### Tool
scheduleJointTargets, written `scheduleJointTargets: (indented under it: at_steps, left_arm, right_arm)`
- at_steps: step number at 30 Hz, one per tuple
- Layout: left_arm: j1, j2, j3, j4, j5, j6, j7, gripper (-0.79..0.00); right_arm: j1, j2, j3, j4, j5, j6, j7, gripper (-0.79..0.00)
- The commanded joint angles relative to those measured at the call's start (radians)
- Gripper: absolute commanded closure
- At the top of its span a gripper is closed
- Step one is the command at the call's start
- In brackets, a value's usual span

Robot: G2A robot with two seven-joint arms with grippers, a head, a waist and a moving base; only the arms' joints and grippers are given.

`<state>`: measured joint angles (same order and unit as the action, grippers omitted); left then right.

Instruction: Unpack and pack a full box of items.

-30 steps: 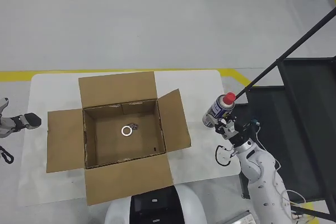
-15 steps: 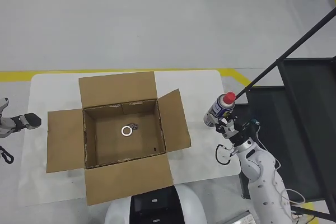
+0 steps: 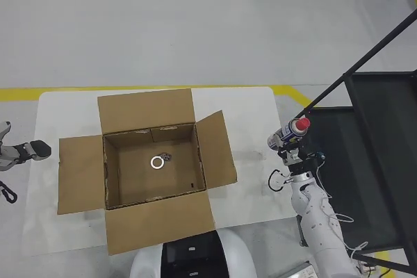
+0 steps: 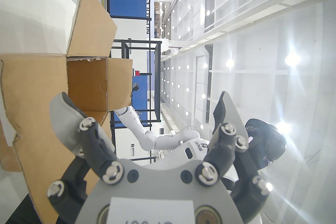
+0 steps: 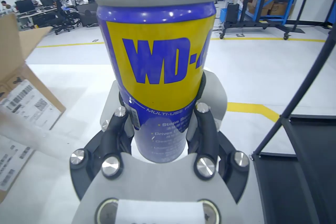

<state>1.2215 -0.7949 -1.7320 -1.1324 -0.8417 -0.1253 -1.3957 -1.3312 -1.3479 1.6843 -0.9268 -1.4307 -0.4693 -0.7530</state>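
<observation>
We see the right tool gripping the spray can at 3 o'clock from the box; the left tool hangs open, empty, at 9 o'clock.

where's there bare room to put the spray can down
Nearest: the bare table strip between the right flap of the box and the table's right edge, beside the spray can. The dark shelf to the right looks bare. The box floor is mostly free around a white ring. The near edge is crowded by the front flap.
</observation>
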Motion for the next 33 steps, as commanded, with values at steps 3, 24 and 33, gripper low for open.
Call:
scheduleJointTargets:
  at_steps: [3,24,33]
  left_arm:
    - [0.0,0.0,0.0,0.0,0.0,0.0,0.0,-0.785]
    - [0.0,0.0,0.0,0.0,0.0,0.0,0.0,-0.785]
    - [0.0,0.0,0.0,0.0,0.0,0.0,0.0,-0.785]
  right_arm:
    - [0.082,0.006,-0.014,0.152,-0.051,0.046,-0.058,0.0]
    - [0.311,-0.004,-0.115,0.57,-0.059,0.104,-0.193,0.0]
    - [0.335,-0.01,-0.15,0.615,-0.063,0.119,-0.212,-0.052]
